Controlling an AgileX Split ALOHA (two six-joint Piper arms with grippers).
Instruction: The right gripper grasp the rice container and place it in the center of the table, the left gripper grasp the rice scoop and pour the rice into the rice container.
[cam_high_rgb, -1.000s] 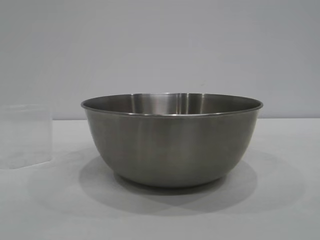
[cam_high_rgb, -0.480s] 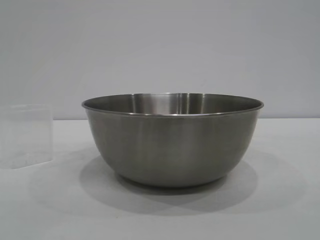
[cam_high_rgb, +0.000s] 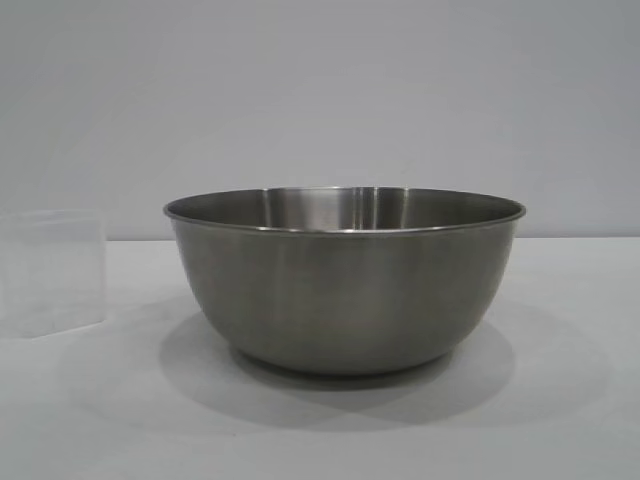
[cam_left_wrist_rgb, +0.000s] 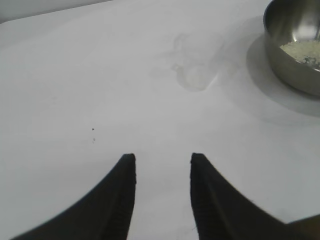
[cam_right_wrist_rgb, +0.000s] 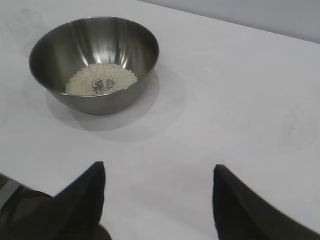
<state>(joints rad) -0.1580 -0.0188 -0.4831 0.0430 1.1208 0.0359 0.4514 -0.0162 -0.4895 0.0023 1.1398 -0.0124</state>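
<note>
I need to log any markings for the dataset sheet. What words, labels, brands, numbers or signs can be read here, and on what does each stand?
None can be read.
rice container: plain brushed steel, no marking seen.
rice scoop: clear plastic, no scale or print made out.
table: bare white.
left gripper and right gripper: plain black fingers.

Brushed steel rice container (cam_high_rgb: 345, 290), clear plastic rice scoop (cam_high_rgb: 52, 270), matt white table (cam_high_rgb: 560, 420).

Silver rice container (cam_high_rgb: 344, 290), off-white rice (cam_right_wrist_rgb: 101, 79), white table (cam_high_rgb: 560, 420).
</note>
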